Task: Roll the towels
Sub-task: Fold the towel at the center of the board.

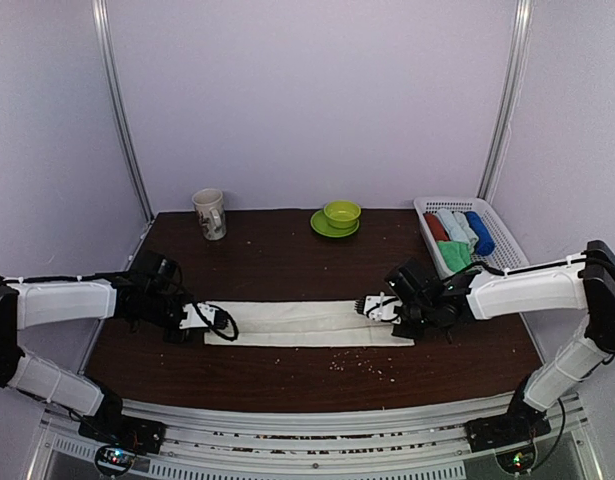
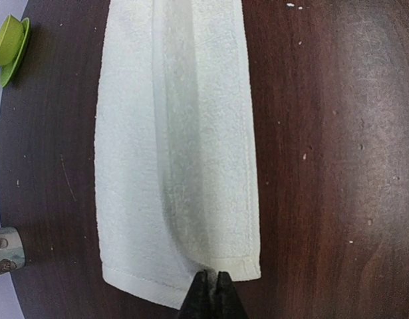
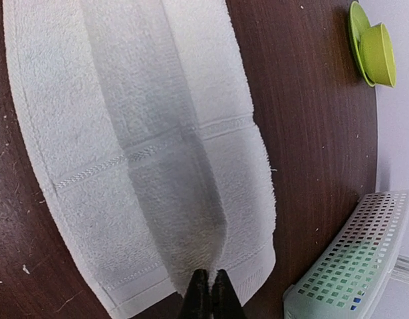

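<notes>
The cream-white towel [image 1: 307, 323] lies folded into a long strip across the table, between the two arms. At its left end my left gripper [image 1: 199, 318] is shut on the upper layer's edge; the left wrist view shows the black tips [image 2: 212, 276] pinching the towel [image 2: 177, 153]. At the right end my right gripper [image 1: 372, 307] is shut on a raised fold. The right wrist view shows its tips [image 3: 211, 274] pinching the towel [image 3: 144, 133], with a lifted ridge running away from them. A bright green towel [image 1: 454, 256] lies in the basket.
A white basket [image 1: 502, 232] at the back right holds red, pale blue and dark blue rolls, and its corner [image 3: 350, 266] is near the right gripper. A mug [image 1: 210, 213] stands back left. A green bowl on a saucer [image 1: 339, 216] sits back centre. Crumbs lie along the front edge.
</notes>
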Action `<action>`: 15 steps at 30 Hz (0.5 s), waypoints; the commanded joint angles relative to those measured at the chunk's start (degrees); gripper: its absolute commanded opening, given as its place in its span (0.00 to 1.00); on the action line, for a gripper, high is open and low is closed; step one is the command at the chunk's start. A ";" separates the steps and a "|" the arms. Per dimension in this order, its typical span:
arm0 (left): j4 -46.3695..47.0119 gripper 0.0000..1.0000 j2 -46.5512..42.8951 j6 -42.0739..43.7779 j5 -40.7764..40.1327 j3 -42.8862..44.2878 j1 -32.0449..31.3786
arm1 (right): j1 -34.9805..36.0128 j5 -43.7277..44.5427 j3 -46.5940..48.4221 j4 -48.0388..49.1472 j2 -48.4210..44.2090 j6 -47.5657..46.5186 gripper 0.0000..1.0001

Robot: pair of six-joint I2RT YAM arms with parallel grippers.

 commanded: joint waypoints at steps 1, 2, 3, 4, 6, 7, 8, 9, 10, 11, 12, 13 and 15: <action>0.67 0.08 0.16 1.64 1.55 -0.91 0.37 | 0.59 3.62 -1.95 3.31 -1.68 -1.32 0.02; 0.63 0.09 0.18 1.77 1.59 -1.03 0.35 | 0.59 3.65 -1.97 3.37 -1.47 -1.29 0.03; 0.62 0.10 0.28 1.85 1.51 -1.06 0.35 | 0.64 3.57 -1.92 3.19 -1.18 -1.28 0.05; 0.62 0.12 0.27 2.09 1.35 -1.19 0.40 | 0.71 3.40 -1.92 3.01 -0.85 -1.25 0.05; 0.68 0.16 0.36 2.41 1.01 -1.47 0.36 | 0.76 3.49 -1.81 2.74 -0.22 -1.19 0.07; 0.69 0.20 0.30 2.67 0.80 -1.60 0.37 | 0.92 3.47 -1.69 2.54 0.05 -1.09 0.08; 0.61 0.23 0.25 2.74 0.56 -1.68 0.39 | 0.90 3.51 -1.66 2.42 0.20 -1.01 0.09; 0.61 0.24 0.13 2.93 0.39 -1.79 0.37 | 0.91 3.54 -1.47 2.18 0.33 -0.91 0.11; 0.59 0.24 0.10 3.01 0.32 -1.73 0.40 | 0.86 3.53 -1.21 1.84 0.40 -0.82 0.14; 0.32 0.27 0.02 3.16 0.29 -1.78 0.37 | 0.91 3.42 -0.96 1.32 0.48 -0.69 0.17; 0.11 0.29 0.09 3.33 0.19 -1.76 0.41 | 0.95 3.35 -0.69 0.68 0.58 -0.48 0.20; 0.11 0.30 0.12 3.40 -0.04 -1.62 0.37 | 1.05 3.40 -0.47 0.06 0.46 -0.23 0.23; -0.29 0.39 0.02 3.54 -0.56 -1.34 0.41 | 1.04 3.65 -0.04 -1.46 0.54 0.51 0.28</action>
